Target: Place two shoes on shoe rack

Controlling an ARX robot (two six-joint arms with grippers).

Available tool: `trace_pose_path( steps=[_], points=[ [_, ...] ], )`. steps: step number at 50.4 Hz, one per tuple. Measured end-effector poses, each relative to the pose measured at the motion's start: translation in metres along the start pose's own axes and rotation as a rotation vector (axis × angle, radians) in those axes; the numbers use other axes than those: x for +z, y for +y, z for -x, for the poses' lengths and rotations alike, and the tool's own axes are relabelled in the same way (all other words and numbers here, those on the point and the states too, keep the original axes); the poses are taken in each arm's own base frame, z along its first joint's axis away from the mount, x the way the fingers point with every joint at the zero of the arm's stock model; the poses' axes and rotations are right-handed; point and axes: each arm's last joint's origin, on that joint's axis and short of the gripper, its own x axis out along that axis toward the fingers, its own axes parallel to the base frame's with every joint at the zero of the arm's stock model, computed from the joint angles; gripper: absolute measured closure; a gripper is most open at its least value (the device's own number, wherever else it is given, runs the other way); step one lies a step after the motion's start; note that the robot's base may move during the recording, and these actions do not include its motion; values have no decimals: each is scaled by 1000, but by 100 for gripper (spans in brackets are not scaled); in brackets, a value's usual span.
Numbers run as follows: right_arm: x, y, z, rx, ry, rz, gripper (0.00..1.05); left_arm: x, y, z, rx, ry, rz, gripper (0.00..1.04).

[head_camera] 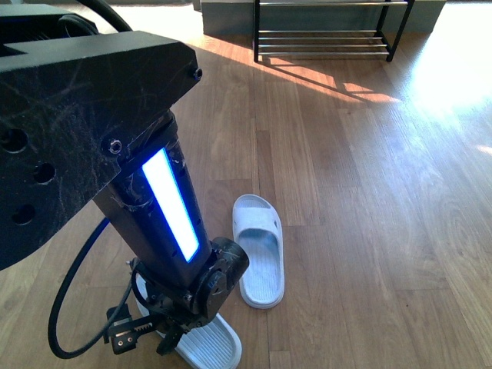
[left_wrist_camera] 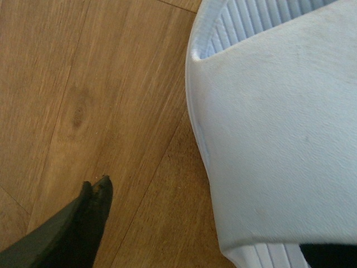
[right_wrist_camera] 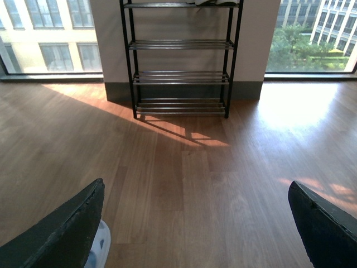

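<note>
One pale-blue slide lies in the middle of the wooden surface. Its mate, the nearer slide, sits to the left of it, under the left claw. Both are well apart from the shoe rack against the far wall.

The left claw is spread open astride the nearer slide's edge. In the wrist view one finger is over bare wood beside the slide, and the other just shows past the strap. It has hold of nothing yet. The right claw is wide open and empty, facing the rack.

The slide looks like light moulded foam or plastic: springy, not fragile, smooth and probably a little slippery. The broad strap is likely the best hold, pinched across its arch or where it joins the sole. A grip on the thin sole rim alone may flex and slip.
</note>
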Motion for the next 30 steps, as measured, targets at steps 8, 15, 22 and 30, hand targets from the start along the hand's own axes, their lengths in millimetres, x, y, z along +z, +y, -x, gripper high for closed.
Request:
trace_pose_path(
  steps=[8,15,22,30],
  points=[
    [0,0,0,0,0,0,9,8,-1,-9,12,-11,11,44],
    [0,0,0,0,0,0,9,14,-2,-17,7,-14,26,74],
    [0,0,0,0,0,0,9,22,7,-16,-7,-46,38,100],
    [0,0,0,0,0,0,9,50,25,17,-64,-187,20,103]
  ],
)
